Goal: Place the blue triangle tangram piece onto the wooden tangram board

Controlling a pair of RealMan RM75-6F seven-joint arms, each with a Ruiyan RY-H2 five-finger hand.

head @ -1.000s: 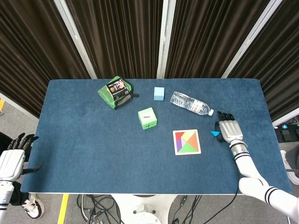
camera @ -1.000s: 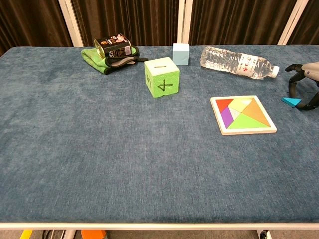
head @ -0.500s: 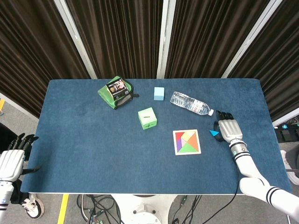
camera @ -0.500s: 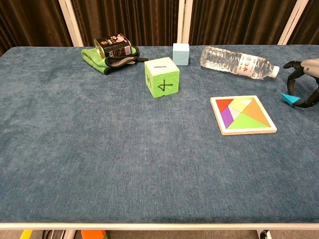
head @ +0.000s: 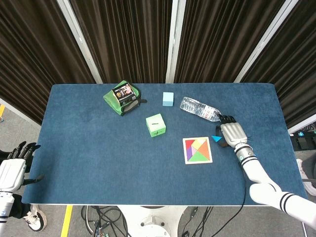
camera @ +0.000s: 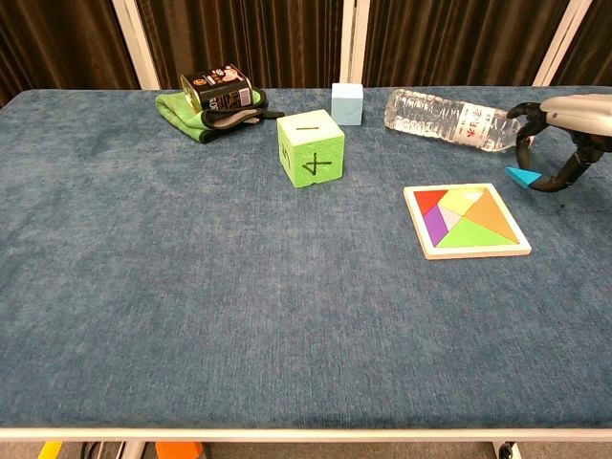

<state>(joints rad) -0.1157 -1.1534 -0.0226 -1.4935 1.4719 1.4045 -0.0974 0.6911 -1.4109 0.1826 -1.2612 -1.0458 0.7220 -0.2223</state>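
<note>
The blue triangle (camera: pixel 522 176) (head: pixel 216 138) is pinched in the fingertips of my right hand (camera: pixel 562 134) (head: pixel 231 134) and hangs just above the cloth, a little right of the board's top right corner. The wooden tangram board (camera: pixel 466 221) (head: pixel 197 149) lies flat at centre right, filled with red, yellow, orange, purple and green pieces. My left hand (head: pixel 12 169) hangs off the table's left edge with its fingers apart and nothing in it; the chest view does not show it.
A clear water bottle (camera: pixel 454 121) lies on its side just behind my right hand. A green cube marked 4 (camera: pixel 311 148), a pale blue cube (camera: pixel 347 102), and a dark can on a green cloth (camera: pixel 216 95) stand further back on the blue table (camera: pixel 191 287).
My right hand has lifted the blue triangle off the cloth and carried it left toward the board. The left hand has stayed put.
</note>
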